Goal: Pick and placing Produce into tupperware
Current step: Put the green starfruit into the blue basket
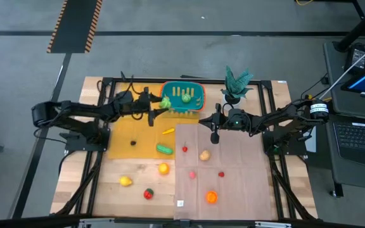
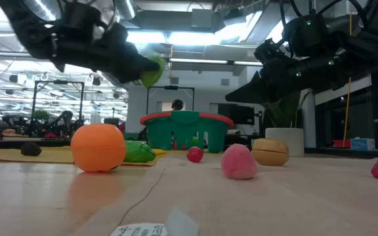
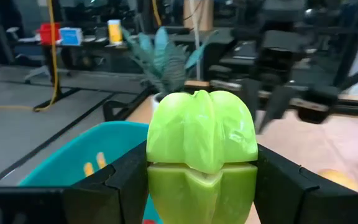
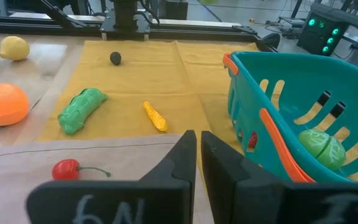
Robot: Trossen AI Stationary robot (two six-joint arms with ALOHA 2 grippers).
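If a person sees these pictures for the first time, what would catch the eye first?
Most striking is the light green pepper clamped in the left tool, held up at the teal basket at the table's far edge. Next come the scattered toys, like the orange ball on the bare wood, and the right tool, shut and empty, over the brown mat.

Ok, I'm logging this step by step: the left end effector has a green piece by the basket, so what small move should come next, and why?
Probably carry it a little farther over the teal basket, then open. The left end effector grips the light green produce piece at the basket's left rim, not clearly above its inside. One green piece already lies in there. The right end effector waits shut over the mat.
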